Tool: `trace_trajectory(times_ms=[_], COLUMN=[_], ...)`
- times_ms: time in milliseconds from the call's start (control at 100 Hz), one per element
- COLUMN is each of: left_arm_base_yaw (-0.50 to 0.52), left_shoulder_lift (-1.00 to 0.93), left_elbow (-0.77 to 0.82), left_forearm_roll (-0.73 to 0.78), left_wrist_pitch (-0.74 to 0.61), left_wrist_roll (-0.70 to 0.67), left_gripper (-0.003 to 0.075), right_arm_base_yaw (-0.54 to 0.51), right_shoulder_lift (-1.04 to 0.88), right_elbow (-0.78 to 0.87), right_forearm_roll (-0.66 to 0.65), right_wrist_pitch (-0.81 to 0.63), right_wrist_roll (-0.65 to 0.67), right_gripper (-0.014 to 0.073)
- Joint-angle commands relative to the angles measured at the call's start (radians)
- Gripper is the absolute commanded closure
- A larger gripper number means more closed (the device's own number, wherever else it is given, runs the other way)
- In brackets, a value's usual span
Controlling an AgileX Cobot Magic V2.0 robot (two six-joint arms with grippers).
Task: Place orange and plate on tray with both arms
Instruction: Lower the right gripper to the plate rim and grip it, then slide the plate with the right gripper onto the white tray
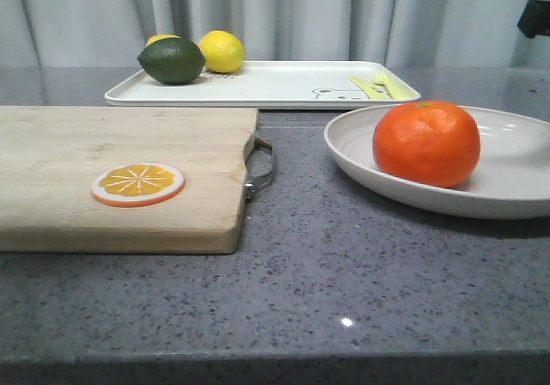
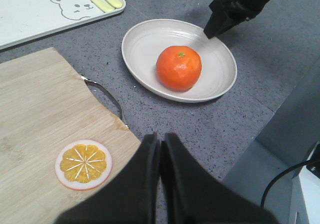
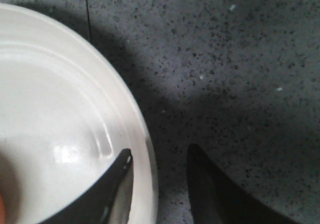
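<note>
The orange (image 1: 426, 143) sits in the off-white plate (image 1: 516, 203) at the right of the table; both also show in the left wrist view, the orange (image 2: 179, 67) inside the plate (image 2: 145, 39). The white tray (image 1: 284, 84) with the bear drawing lies behind them. My right gripper (image 3: 160, 151) is open and straddles the plate's rim (image 3: 145, 134), one finger inside and one outside; it shows over the plate's far rim in the left wrist view (image 2: 209, 33). My left gripper (image 2: 160, 140) is shut and empty, above the cutting board's corner, well short of the plate.
A wooden cutting board (image 1: 112, 153) with a metal handle (image 1: 260, 168) fills the left; an orange slice disc (image 1: 137, 184) lies on it. On the tray are a lemon (image 1: 222, 51), a dark green fruit (image 1: 172, 61) and yellow utensils (image 1: 378, 86). A curtain hangs behind.
</note>
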Motion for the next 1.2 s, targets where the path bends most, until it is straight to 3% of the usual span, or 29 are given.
trace_trajectory(times_ms=[0, 410, 760, 1190], left_arm_base_yaw=[0.002, 0.002, 0.002, 0.002], left_shoulder_lift=[-0.006, -0.006, -0.006, -0.006], left_elbow=[-0.026, -0.026, -0.026, -0.026], left_forearm_roll=[-0.009, -0.009, -0.009, -0.009], left_wrist_pitch=[-0.065, -0.065, -0.065, -0.065], left_wrist_roll=[-0.010, -0.010, -0.010, -0.010], left_gripper=[0.0739, 0.0739, 0.0739, 0.0739], right_arm_base_yaw=[0.002, 0.002, 0.002, -0.002], right_shoulder_lift=[-0.021, 0.022, 0.022, 0.017], right_elbow=[-0.033, -0.033, -0.033, -0.057], right_forearm_roll=[0.018, 0.027, 0.028, 0.103], right_wrist_pitch=[-0.027, -0.020, -0.019, -0.030], right_wrist_roll=[-0.007, -0.008, -0.008, -0.054], right_gripper=[0.0305, 0.0311, 0.0615, 0.0654])
